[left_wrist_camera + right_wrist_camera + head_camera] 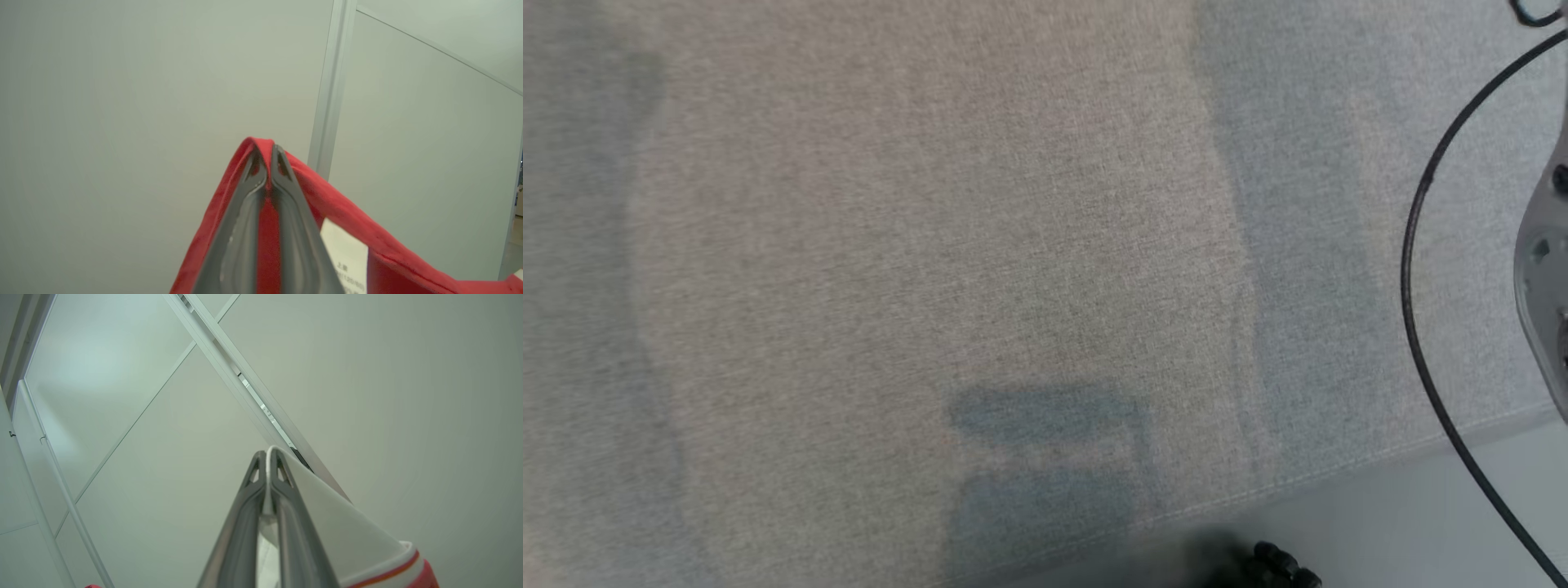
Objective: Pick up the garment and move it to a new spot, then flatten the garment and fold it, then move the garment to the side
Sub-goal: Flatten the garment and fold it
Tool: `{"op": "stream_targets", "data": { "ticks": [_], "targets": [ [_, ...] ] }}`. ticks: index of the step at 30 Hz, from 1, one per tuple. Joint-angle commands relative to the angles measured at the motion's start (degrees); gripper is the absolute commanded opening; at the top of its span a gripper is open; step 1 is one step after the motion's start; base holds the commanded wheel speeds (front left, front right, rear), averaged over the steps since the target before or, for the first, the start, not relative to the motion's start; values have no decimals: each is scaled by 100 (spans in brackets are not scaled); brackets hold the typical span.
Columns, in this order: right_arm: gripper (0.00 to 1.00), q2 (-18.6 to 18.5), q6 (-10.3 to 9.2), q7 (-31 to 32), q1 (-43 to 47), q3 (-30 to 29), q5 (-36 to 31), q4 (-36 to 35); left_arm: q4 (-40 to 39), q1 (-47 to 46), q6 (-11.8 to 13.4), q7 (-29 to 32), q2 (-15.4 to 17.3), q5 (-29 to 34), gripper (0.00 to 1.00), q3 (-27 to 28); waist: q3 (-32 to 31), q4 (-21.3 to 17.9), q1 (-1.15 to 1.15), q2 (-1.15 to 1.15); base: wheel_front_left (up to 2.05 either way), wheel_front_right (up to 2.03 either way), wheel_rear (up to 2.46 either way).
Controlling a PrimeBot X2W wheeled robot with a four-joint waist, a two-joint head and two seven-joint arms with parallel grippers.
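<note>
Left wrist view, left gripper (267, 153) clamping red garment (335, 196), right gripper (267, 457) clamping its white edge, cloth running lower-right.

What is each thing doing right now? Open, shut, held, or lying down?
left gripper, shut on the red garment.
right gripper, shut on the garment's white edge.
garment, pinched and held up in the air.
black cable, hanging loose in a curve.

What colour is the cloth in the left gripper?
The garment is red; left wrist view shows it best.

Grey fabric surface (931, 245), pale floor (1405, 514), plain panelled walls (122, 102)
</note>
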Motion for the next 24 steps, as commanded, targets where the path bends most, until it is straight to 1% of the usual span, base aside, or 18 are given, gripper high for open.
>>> {"op": "stream_targets", "data": {
  "ticks": [1,2,3,6,10,12,17,20,24],
  "targets": [
    [0,14,2,-63,0,149,148,59,174,-50,-74,-131,81,43,0,-26,667,-448,-1,0,0,0,0],
    [0,11,2,-170,93,414,365,40,466,-142,-168,-335,156,21,0,-13,866,-524,-1,0,0,0,0],
    [0,4,2,-213,197,530,483,15,618,-103,-201,-436,209,21,0,-5,948,-554,-1,0,0,0,0],
    [0,11,2,-290,483,888,739,-171,1051,70,-260,-685,378,2,0,46,1183,-644,-1,0,0,0,0],
    [0,1,2,-328,1012,1345,911,-599,1421,191,-308,-1012,462,-241,0,211,1345,-692,-1,0,0,0,0],
    [0,-3,2,-346,1266,1420,921,-809,1543,269,-324,-1122,443,-311,0,251,1354,-682,-1,0,0,0,0],
    [0,-40,2,-289,1792,1428,923,-1305,1623,313,-368,-1242,448,-521,0,104,1265,-627,-1,0,0,0,0],
    [0,-63,2,-177,2102,1379,987,-1574,1468,359,-367,-1193,443,-695,0,-144,1191,-592,-1,0,0,0,0],
    [0,-120,2,-4,2588,1344,1002,-1978,1165,623,-369,-1144,543,-1090,0,-444,1102,-492,-1,0,0,0,0]
  ]
}}
